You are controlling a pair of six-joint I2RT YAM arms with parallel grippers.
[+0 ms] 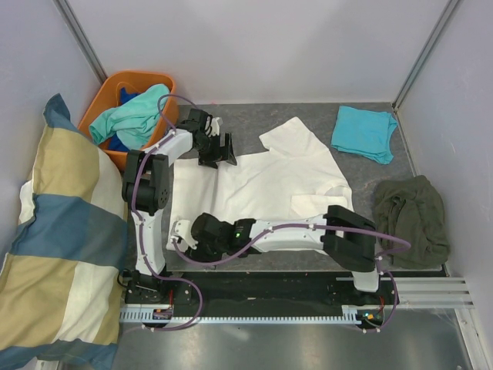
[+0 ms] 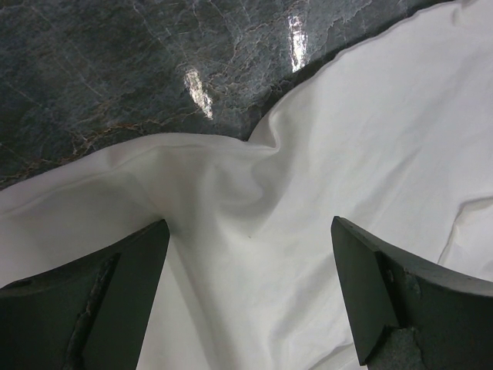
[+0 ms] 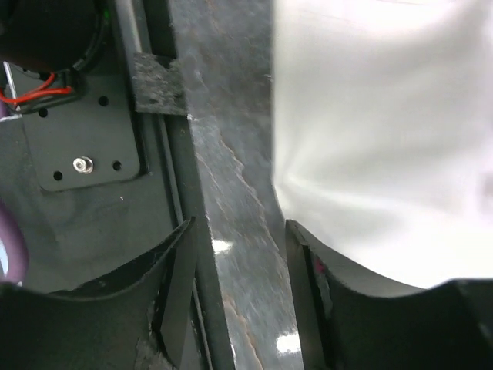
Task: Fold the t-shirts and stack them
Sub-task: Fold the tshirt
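A cream-white t-shirt (image 1: 262, 181) lies spread across the middle of the dark table. My left gripper (image 1: 216, 148) hangs over its far left edge, and in the left wrist view that gripper (image 2: 250, 223) is open wide above a raised fold of white cloth (image 2: 231, 185). My right gripper (image 1: 179, 235) is at the shirt's near left corner. Its jaws (image 3: 239, 223) stand apart over bare table, with the white shirt (image 3: 370, 139) just to their right and nothing between them. A folded turquoise t-shirt (image 1: 364, 132) lies at the back right. Mint-green (image 1: 131, 117) and blue shirts fill the orange basket (image 1: 132, 79).
A crumpled olive-green garment (image 1: 410, 220) lies at the right edge. A big yellow-and-blue checked pillow (image 1: 58, 247) leans along the left side. Grey walls close in the table at the back and sides. The arms' base rail (image 1: 254, 308) runs along the near edge.
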